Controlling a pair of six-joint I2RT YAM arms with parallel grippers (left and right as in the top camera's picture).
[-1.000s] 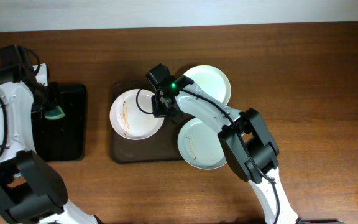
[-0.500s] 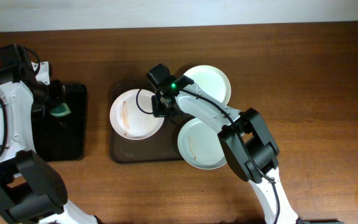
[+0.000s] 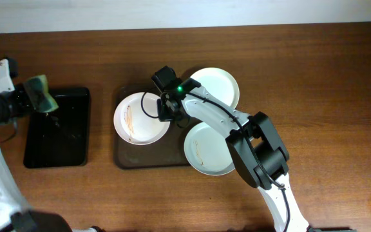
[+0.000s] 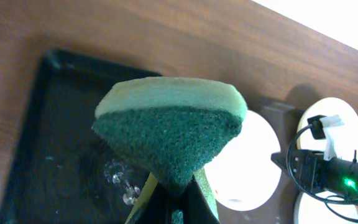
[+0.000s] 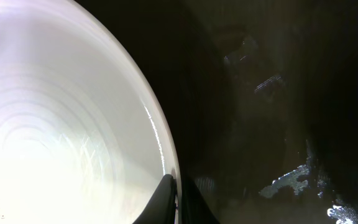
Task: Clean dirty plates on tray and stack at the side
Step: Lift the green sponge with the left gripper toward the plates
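The left end effector [image 4: 174,198] is clamped on a sponge [image 4: 169,130], which is squeezed into a wedge with its dark green scouring face toward the wrist camera and a yellow layer along the top. The sponge hangs above the far end of a black tray [image 3: 57,138], which lies at the left of the wooden table [image 3: 327,96] with water droplets glinting on its floor.

At the middle of the table, the right end effector [image 5: 178,202] is closed, its fingertips meeting at the right rim of the left plate [image 3: 140,118]. It appears to pinch that rim, though the wrist camera is too close to settle the contact. This white plate sits on the left half of the dark brown tray [image 3: 124,158] and carries thin brownish-orange streaks down its face.

Two more white plates lie to the right of it. The far plate [image 3: 219,87] sits at the tray's far right corner, where the arm crosses over its near left edge, and no streaks are visible on it. The near plate [image 3: 206,151] overlaps the tray's right side and shows a faint orange streak. The right arm hides part of its right edge. All three plates lie flat and apart from one another, none stacked.
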